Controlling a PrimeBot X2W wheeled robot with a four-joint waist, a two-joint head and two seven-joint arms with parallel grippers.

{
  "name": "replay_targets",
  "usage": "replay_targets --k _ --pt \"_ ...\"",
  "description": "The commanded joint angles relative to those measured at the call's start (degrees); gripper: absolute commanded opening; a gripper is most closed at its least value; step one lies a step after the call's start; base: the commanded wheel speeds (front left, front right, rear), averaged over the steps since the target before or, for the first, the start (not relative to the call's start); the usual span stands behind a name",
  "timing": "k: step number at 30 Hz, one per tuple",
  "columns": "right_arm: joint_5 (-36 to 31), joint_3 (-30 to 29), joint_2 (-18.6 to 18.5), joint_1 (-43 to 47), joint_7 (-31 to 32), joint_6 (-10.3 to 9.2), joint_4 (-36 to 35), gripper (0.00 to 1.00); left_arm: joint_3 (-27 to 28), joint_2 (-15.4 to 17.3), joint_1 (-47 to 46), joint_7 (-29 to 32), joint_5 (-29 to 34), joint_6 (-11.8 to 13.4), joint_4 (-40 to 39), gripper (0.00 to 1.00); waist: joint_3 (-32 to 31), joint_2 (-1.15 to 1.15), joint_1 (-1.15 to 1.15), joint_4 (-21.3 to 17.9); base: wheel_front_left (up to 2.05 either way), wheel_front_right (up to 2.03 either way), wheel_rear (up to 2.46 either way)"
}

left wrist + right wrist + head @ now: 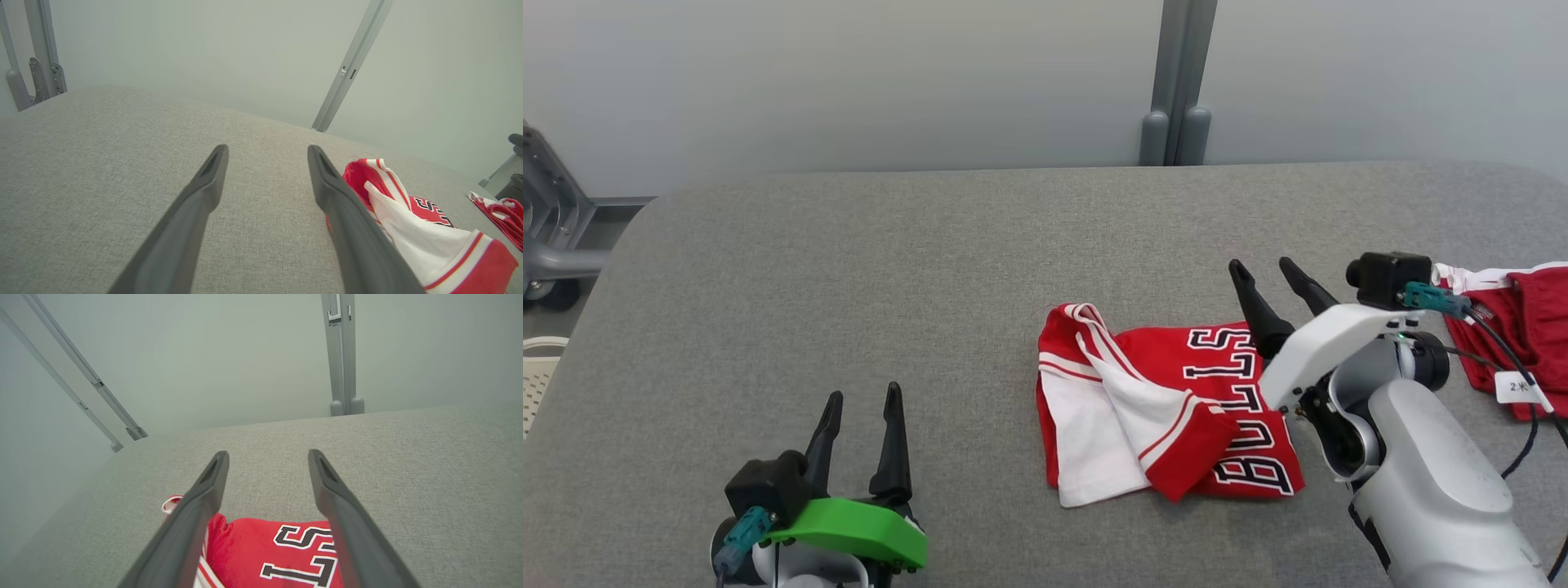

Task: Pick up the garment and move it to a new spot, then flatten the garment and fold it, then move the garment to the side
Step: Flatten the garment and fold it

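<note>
Jersey (1176,400) lies roughly folded on the table (849,269); left gripper (864,392) and right gripper (1260,263) (all 4 fingers empty) have jaws spread.

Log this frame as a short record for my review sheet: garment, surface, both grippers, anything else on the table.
garment: red and white jersey, loosely folded, lettering facing up, right of centre
surface: grey fabric table
left gripper: open, empty, over bare table, apart from the jersey
right gripper: open, empty, at the jersey's right side
other: second red garment at the table's right edge
</note>
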Motion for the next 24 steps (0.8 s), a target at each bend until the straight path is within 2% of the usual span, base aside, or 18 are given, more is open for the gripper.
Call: replay_targets --k 1,9,10,11,14,16,24 --pt "-0.9 -1.2 -0.1 2.2 -0.7 0.02 -1.2 1.0 -0.3 0.1 0.9 -0.2 -0.1 0.2 -0.1 1.0 0.0 0.0 0.0 -0.2 0.0 0.0 0.0" --pt "-3.4 -5.2 0.3 9.7 -3.2 0.02 -5.0 1.0 -1.0 0.1 0.6 -0.2 -0.3 0.4 -0.4 1.0 0.3 0.0 0.0 -0.1 0.0 0.0 0.0" --pt "-3.7 -5.5 0.5 10.5 -3.8 0.02 -5.0 0.82 -1.0 0.2 0.5 -0.2 -0.3 0.4 -0.5 1.0 0.4 0.0 0.0 0.0 0.0 0.0 0.0" --pt "-3.8 -5.8 0.7 11.3 -4.4 0.02 -4.9 0.56 -1.0 0.4 0.4 -0.1 -0.2 0.5 -0.7 1.0 0.4 0.0 0.0 0.2 0.0 0.0 0.0" --pt "-4.8 -6.0 0.5 13.5 -6.7 0.01 -3.7 0.19 -0.8 0.8 0.3 -0.1 -0.2 0.8 -1.3 1.0 0.6 0.0 0.0 0.9 0.0 0.0 0.0" --pt "-4.9 -5.9 0.7 14.5 -8.2 0.02 -2.6 0.0 -0.7 1.1 0.3 -0.1 -0.1 0.9 -1.7 1.0 0.7 0.0 0.0 1.5 0.0 0.0 0.0" --pt "-8.1 -6.0 0.3 15.5 -13.5 0.02 4.0 0.0 -0.7 1.8 0.6 0.5 -0.2 1.5 -3.1 1.0 1.2 0.0 0.0 4.4 0.0 0.0 0.0"
